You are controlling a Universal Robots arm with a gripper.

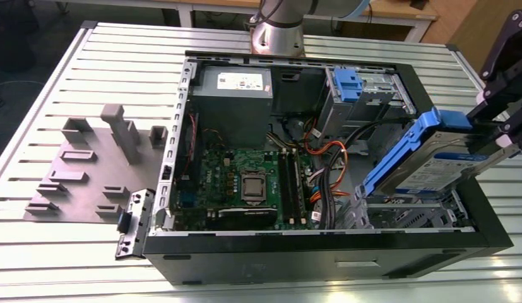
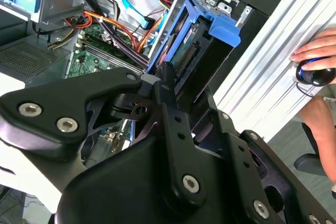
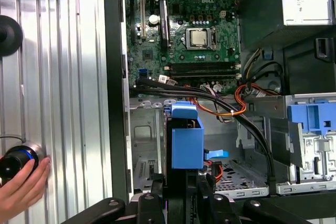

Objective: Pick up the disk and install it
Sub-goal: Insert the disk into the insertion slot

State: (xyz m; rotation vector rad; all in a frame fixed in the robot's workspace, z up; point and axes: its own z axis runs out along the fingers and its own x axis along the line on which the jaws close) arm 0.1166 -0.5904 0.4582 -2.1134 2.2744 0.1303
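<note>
Black metal fingers (image 2: 167, 90) of the gripper (image 1: 493, 136) were clamped on the disk (image 1: 442, 165), I think. It's a flat silver slab with blue plastic rails and handle, held tilted over the open black case (image 1: 328, 246), above its perforated steel bay (image 1: 412, 214).

One computer (image 1: 328, 255), one green board (image 1: 235, 183). Two blue things in the exterior view: the disk (image 1: 450, 167) at three o'clock, a plastic latch (image 1: 346, 82) at one o'clock.

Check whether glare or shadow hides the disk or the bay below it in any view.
Exterior view: the disk in the hand is evenly lit, no glare; the bay beneath is shaded but visible. Second wrist view: the disk's facing side is dark. First wrist view: bay floor well lit, table bright, not washed out.
</note>
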